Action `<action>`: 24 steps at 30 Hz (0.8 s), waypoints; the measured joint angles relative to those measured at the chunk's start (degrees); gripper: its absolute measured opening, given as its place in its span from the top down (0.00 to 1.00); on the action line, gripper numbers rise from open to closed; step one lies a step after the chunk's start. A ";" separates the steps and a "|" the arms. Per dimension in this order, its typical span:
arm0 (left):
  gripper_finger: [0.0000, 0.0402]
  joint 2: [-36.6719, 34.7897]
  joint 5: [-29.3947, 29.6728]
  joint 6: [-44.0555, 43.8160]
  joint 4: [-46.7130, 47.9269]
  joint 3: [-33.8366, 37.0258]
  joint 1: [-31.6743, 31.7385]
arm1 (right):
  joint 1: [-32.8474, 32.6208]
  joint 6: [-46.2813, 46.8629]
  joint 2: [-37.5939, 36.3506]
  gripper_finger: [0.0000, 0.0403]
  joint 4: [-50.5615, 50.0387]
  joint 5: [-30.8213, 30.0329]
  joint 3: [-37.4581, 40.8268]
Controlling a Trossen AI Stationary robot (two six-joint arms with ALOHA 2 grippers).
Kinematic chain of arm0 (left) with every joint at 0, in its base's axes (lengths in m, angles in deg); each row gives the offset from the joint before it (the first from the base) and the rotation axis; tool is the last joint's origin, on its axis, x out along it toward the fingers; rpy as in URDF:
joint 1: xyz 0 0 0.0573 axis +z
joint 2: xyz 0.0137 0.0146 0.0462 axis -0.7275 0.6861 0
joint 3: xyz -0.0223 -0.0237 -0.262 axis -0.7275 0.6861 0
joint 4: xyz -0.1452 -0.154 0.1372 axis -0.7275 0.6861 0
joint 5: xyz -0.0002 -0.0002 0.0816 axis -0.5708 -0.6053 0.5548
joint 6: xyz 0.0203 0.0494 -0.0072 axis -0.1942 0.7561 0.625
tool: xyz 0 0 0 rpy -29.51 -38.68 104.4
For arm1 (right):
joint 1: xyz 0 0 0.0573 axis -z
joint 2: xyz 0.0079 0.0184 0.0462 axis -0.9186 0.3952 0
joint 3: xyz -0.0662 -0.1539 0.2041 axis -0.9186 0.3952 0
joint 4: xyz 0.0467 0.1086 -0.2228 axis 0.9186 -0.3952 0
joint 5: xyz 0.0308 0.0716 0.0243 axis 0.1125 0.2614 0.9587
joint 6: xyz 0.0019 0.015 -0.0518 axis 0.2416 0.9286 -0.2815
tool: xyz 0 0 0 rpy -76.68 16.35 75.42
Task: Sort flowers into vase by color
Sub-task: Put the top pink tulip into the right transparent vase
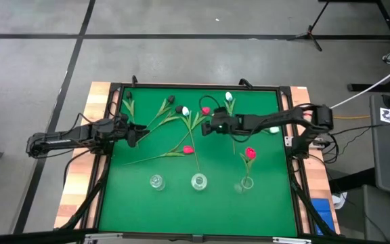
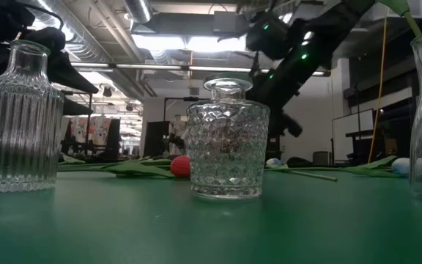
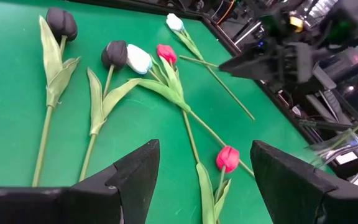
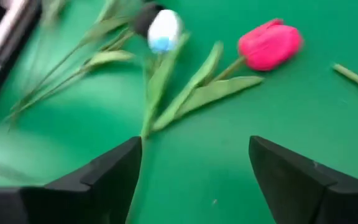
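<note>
At the mat's left edge the left gripper point(image 1: 135, 133) is held raised, jaws spread wide, nothing gripped. Loose flowers point(image 1: 181, 129) are strewn across the middle, bare green mat point(image 1: 134, 196) open nearer the vases. Above them the right gripper point(image 1: 208, 127) is poised, jaws parted and empty. One red flower point(image 1: 250, 154) is seated in the right-hand vase point(image 1: 246, 183).

The left gripper point(image 1: 138, 133) is held raised, jaws wide apart. The right gripper point(image 1: 207, 127) reaches inward, jaws spread, empty.
</note>
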 joint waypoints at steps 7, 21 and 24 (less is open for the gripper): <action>0.39 0.01 0.04 -0.07 0.00 0.00 0.00 | 0.85 5.15 6.69 0.26 -4.04 -1.84 -7.33; 0.39 -0.02 0.06 -0.04 -0.02 0.00 0.00 | 3.28 10.67 15.21 0.26 -8.90 -0.47 -15.80; 0.39 -0.02 0.06 -0.04 -0.01 0.00 0.00 | 3.31 14.04 16.79 0.26 -8.85 0.03 -15.81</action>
